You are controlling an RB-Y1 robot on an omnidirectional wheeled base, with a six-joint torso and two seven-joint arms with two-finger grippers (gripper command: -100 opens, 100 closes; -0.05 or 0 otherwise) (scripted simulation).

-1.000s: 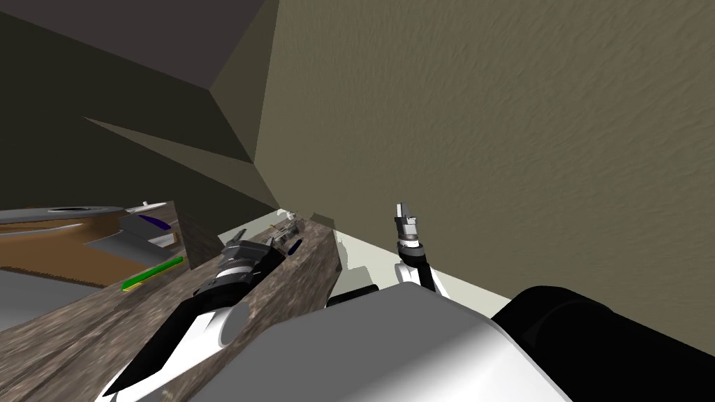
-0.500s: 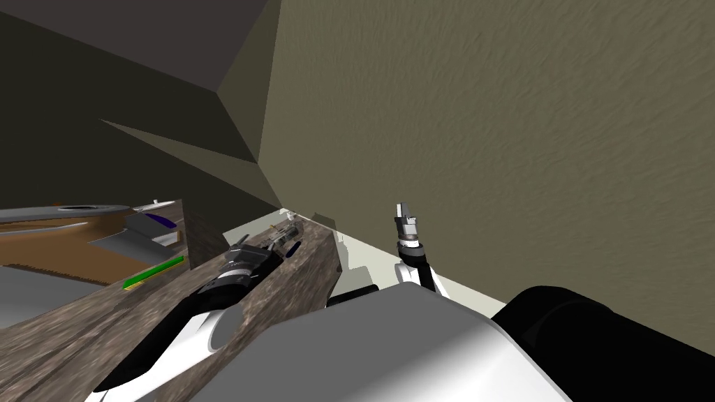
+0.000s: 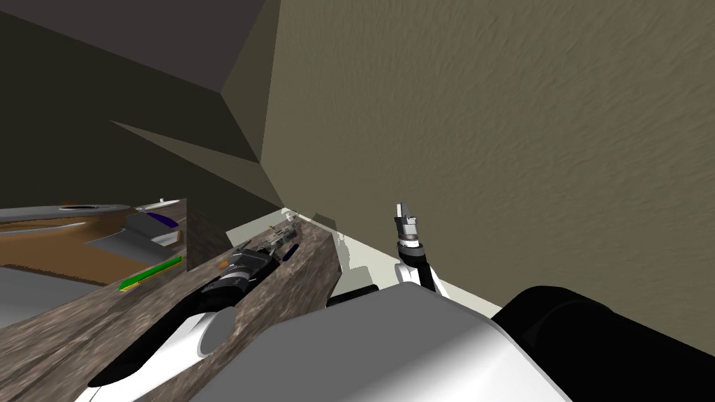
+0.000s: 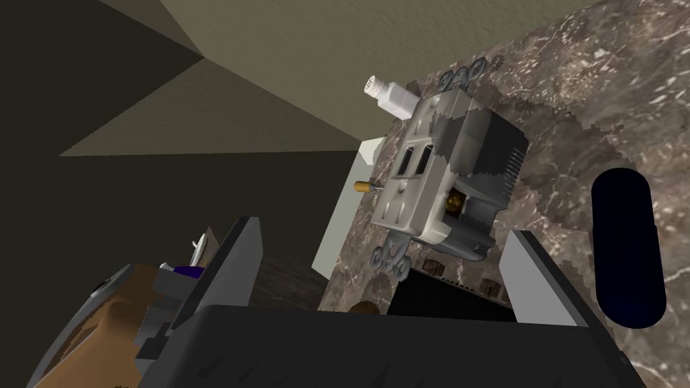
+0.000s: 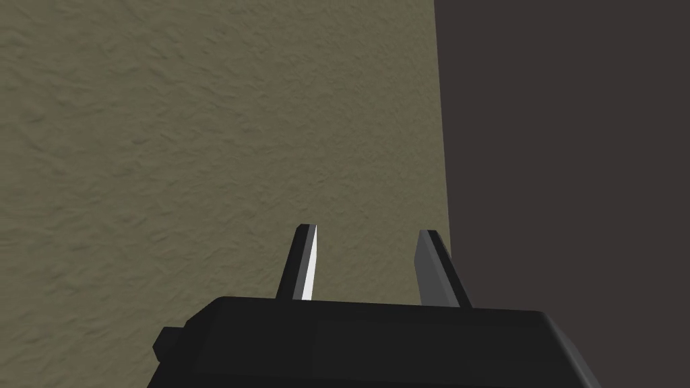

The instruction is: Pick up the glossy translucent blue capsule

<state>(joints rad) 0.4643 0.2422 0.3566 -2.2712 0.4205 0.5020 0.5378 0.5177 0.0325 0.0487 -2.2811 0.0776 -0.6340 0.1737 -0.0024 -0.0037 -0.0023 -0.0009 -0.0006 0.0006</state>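
A: Left arm?
B: Stretched low along the marbled counter (image 4: pixel 573 87), left gripper (image 4: pixel 384 269) spread wide and facing a grey socket (image 4: pixel 431 182). The dark blue capsule (image 4: pixel 629 249) lies on the counter just outside one finger.
A: Right?
B: Raised upright, right gripper (image 5: pixel 367 263) with blades slightly parted.

Capsule (image 4: pixel 628 249) on the counter (image 4: pixel 593 87), just beside the outlet box (image 4: pixel 431 182), bottle (image 4: pixel 394 98) at the outlet box's far end.

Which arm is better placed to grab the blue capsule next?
Left. The left gripper hovers open over the marbled counter, with the blue capsule just outside one finger; the right gripper is raised by the wall, away from it.
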